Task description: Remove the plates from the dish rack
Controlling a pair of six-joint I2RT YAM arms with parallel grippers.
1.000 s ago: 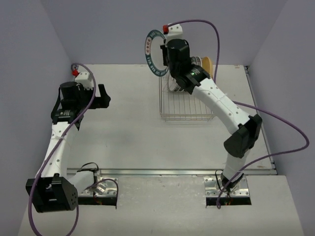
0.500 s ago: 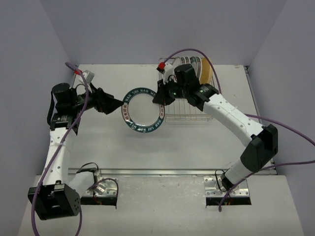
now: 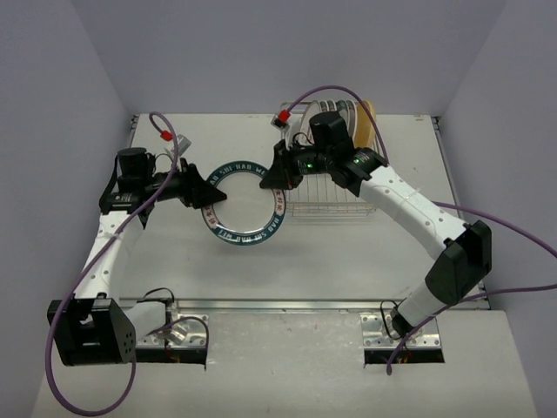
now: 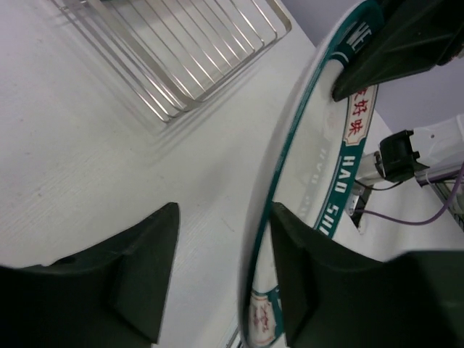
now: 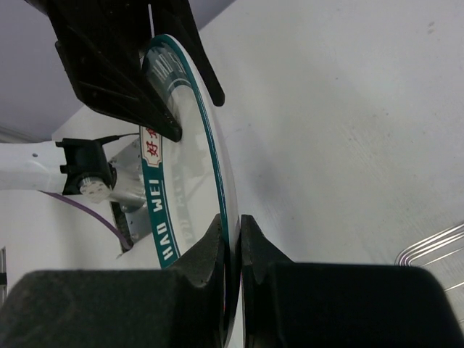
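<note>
A white plate [image 3: 244,234] with a teal lettered rim hangs face up above the table, between both arms. My right gripper [image 3: 268,181] is shut on its right rim; the right wrist view shows the fingers [image 5: 217,246] pinching the rim of this plate [image 5: 185,159]. My left gripper [image 3: 207,193] straddles the left rim with its jaws apart. In the left wrist view the plate [image 4: 313,156] lies against the right finger [image 4: 312,283] of the left gripper [image 4: 225,210], with a gap to the other finger. The dish rack [image 3: 332,198] holds more plates [image 3: 334,115] and a tan one [image 3: 366,122].
The silver wire rack [image 4: 181,54] stands at the back right of the white table, and its corner [image 5: 435,250] shows in the right wrist view. Purple cables loop over both arms. Grey walls close in the table on three sides.
The right arm carried the plate from above the rack down and left over the table. The left arm swung right to meet it, and its jaws narrowed round the rim.
</note>
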